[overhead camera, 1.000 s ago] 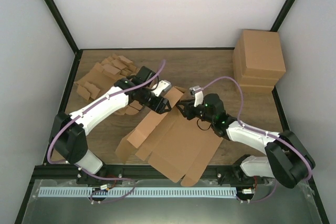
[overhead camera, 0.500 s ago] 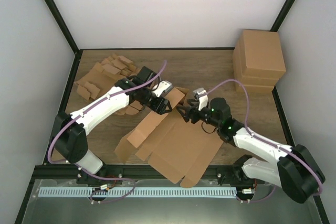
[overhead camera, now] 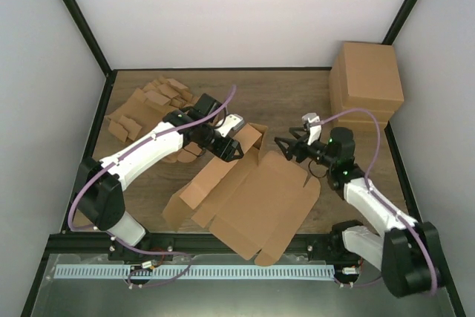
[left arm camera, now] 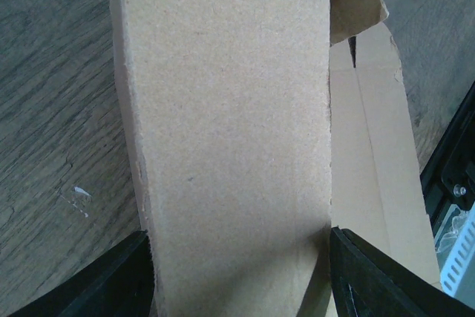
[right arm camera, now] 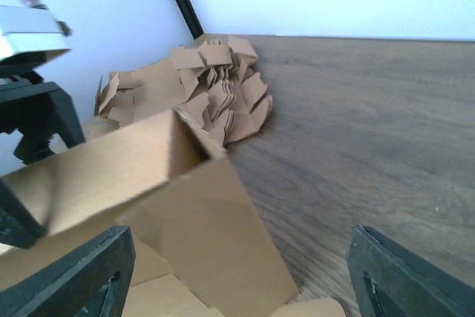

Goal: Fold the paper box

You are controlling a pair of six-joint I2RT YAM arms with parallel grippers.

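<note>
Seemingly left tool [left arm camera: 239, 257] pinches paper box [overhead camera: 260, 198] flap; right tool [overhead camera: 284, 145] gapes wide.

Standing at the far right corner of the wooden desk [overhead camera: 297, 98]: a tall stack of same-sized brown cardboard boxes [overhead camera: 367, 85], squared up. Heaped near the far left corner: a ragged pile of flat brown cardboard blanks [overhead camera: 148, 105], overlapping, tabs pointing every way. Behind both: white walls [overhead camera: 245, 12] and black corner posts [overhead camera: 76, 14].

This looks like a robotics lab booth: bare white panels [overhead camera: 223, 12] in a black frame [overhead camera: 81, 20] enclose a wooden desk [overhead camera: 297, 98], with robot arms [overhead camera: 141, 157] bolted along its bottom edge.
</note>
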